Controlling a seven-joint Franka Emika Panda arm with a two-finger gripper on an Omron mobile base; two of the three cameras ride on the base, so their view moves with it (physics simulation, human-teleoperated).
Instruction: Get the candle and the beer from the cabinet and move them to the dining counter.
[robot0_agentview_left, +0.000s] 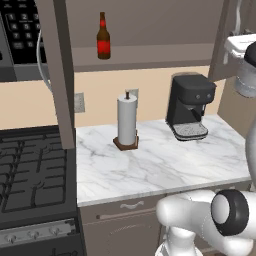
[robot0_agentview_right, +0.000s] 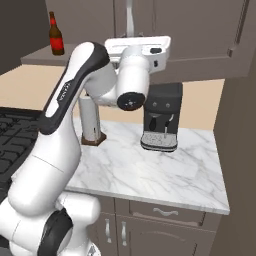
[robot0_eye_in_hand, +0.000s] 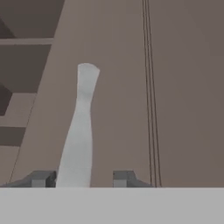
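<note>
Beer (robot0_agentview_left: 103, 36) sits upright on the open shelf of the cabinet (robot0_agentview_right: 200, 35), well to the left of where we are working; we cannot spot the candle. Our end effector (robot0_eye_in_hand: 84, 179) is raised to a door of that cabinet, its 2 fingertips (robot0_eye_in_hand: 43, 178) standing a little apart on either side of the long silver bar handle (robot0_eye_in_hand: 81, 127) — the bar runs up between them, near the left one, but we cannot tell whether they press on it or have let it loose. We judge the hand is there to work the door, since the goods lie behind such panels. Below, the marble bench (robot0_agentview_left: 150, 165) carries a paper-towel roll (robot0_agentview_left: 127, 121) and a black coffee machine (robot0_agentview_left: 189, 106) — neither concerns us.
</note>
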